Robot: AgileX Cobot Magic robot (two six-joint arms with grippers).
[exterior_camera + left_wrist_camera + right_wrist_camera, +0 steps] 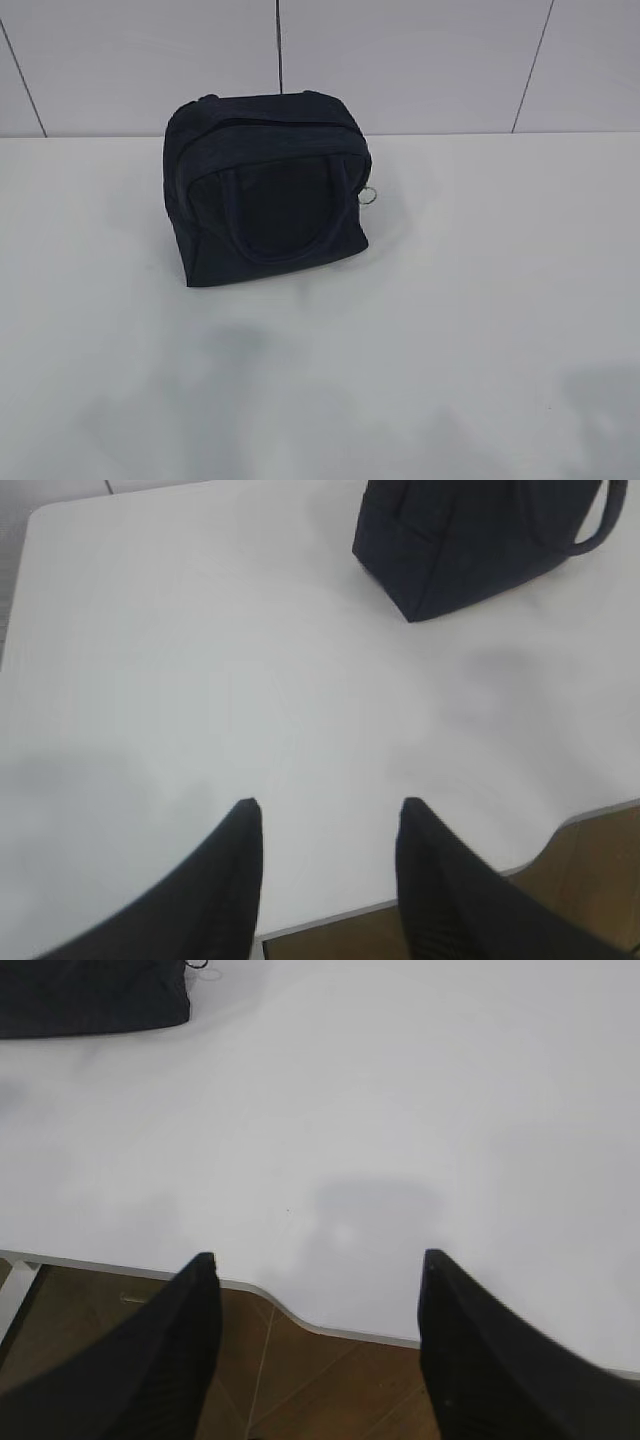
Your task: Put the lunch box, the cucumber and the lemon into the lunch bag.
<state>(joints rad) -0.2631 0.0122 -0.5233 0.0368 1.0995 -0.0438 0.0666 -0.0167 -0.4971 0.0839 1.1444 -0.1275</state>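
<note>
The dark navy lunch bag (268, 190) stands on the white table toward the back, its zipper shut, a metal ring pull (369, 196) at its right side and a loop handle on its front. It also shows in the left wrist view (470, 540) and the right wrist view (90, 995). The lunch box, the cucumber and the lemon are out of view. My left gripper (328, 805) is open and empty over the table's front edge. My right gripper (318, 1258) is open and empty over the front edge. Neither gripper shows in the exterior view.
The white table (480, 320) ends at a front edge with a curved notch (300, 1320); brown floor (330, 1390) lies below. A pale panelled wall (400, 60) stands behind the table.
</note>
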